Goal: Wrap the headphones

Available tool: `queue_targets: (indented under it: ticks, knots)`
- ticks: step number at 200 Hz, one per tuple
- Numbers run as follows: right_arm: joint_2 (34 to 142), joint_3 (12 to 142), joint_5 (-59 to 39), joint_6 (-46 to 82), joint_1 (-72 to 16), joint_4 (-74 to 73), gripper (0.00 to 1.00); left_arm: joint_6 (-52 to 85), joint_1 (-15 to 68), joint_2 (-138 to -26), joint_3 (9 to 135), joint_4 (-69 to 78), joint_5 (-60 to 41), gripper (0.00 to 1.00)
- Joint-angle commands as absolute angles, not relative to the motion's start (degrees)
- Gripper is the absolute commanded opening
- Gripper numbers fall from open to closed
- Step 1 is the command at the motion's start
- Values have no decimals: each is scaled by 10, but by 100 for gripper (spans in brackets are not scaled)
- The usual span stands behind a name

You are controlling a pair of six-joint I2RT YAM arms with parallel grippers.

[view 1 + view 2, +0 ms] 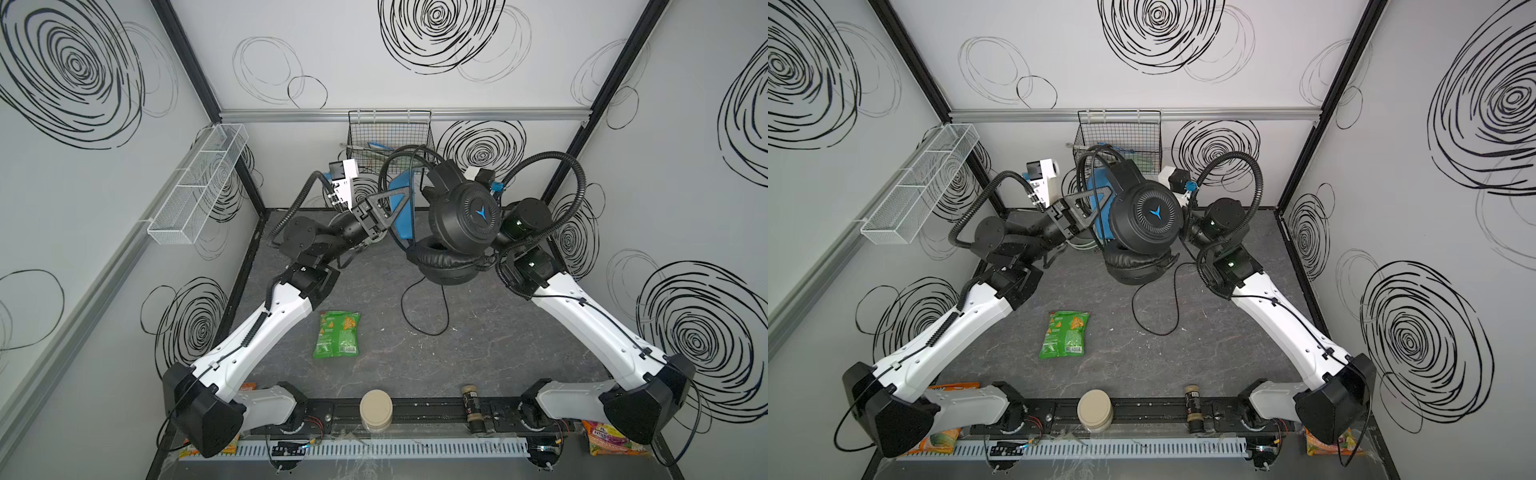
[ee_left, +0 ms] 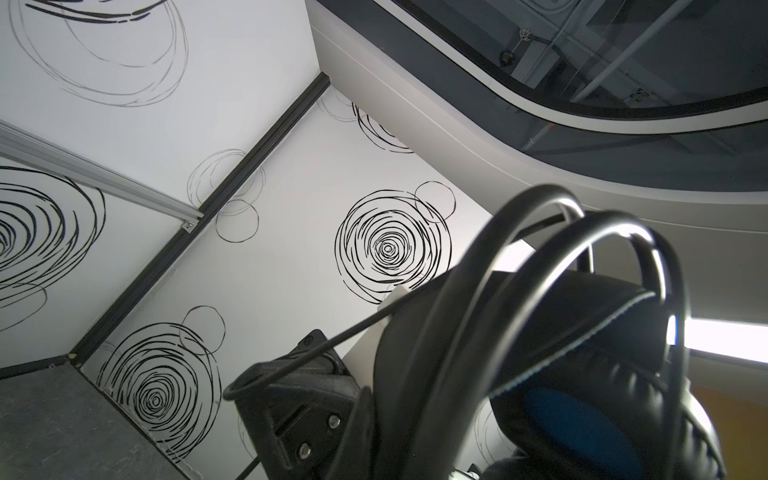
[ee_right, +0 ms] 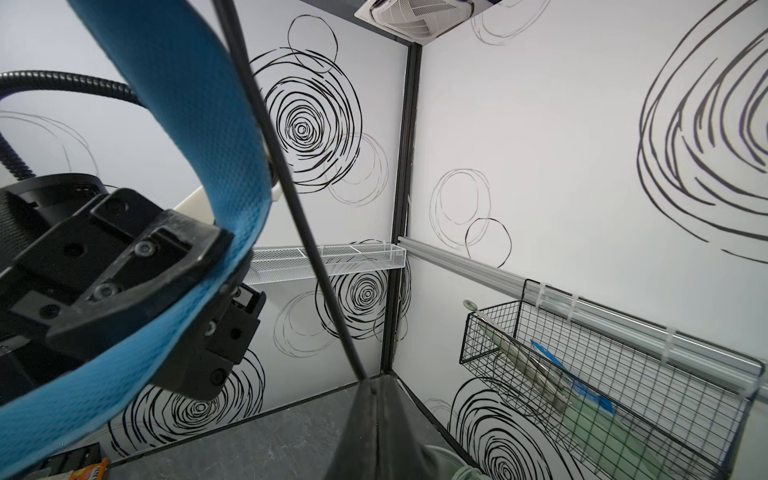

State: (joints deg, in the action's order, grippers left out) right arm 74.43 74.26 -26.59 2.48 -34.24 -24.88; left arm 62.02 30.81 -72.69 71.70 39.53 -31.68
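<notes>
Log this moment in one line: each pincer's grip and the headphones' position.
left pincer: shut on headband | right pincer: shut on cable | headphones: black, held above table | cable slack: hangs to table

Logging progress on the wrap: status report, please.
Left pincer shut on blue headband; right pincer shut on black cable. Black headphones aloft, slack trailing to table. Green snack bag below, clear.

We hold our white-and-black left arm (image 1: pixel 257 332) and right arm (image 1: pixel 590 320) raised, angled inward; our black left hand (image 1: pixel 392 205) and right hand (image 3: pixel 226 282) are clamped closed.
</notes>
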Motion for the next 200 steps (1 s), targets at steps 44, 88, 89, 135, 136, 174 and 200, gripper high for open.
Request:
queue_targets:
  ticks: [44,88,89,135,136,174,200]
  knots:
    - [772,737,-289,63,-347,-267,14,553,340,-711,802,413,-300,0]
    - [773,732,-287,64,-351,-274,26,506,341,-702,823,341,-281,0]
    - [773,732,-287,64,-351,-274,26,504,341,-701,823,340,-280,0]
    - [766,717,-285,63,-352,-273,20,476,334,-696,845,277,-259,0]
    - [766,716,-285,64,-351,-273,20,477,334,-696,846,277,-259,0]
    - [765,693,-289,75,-356,-286,21,482,333,-704,876,282,-265,0]
    - [775,694,-293,80,-356,-293,22,489,334,-702,885,284,-265,0]
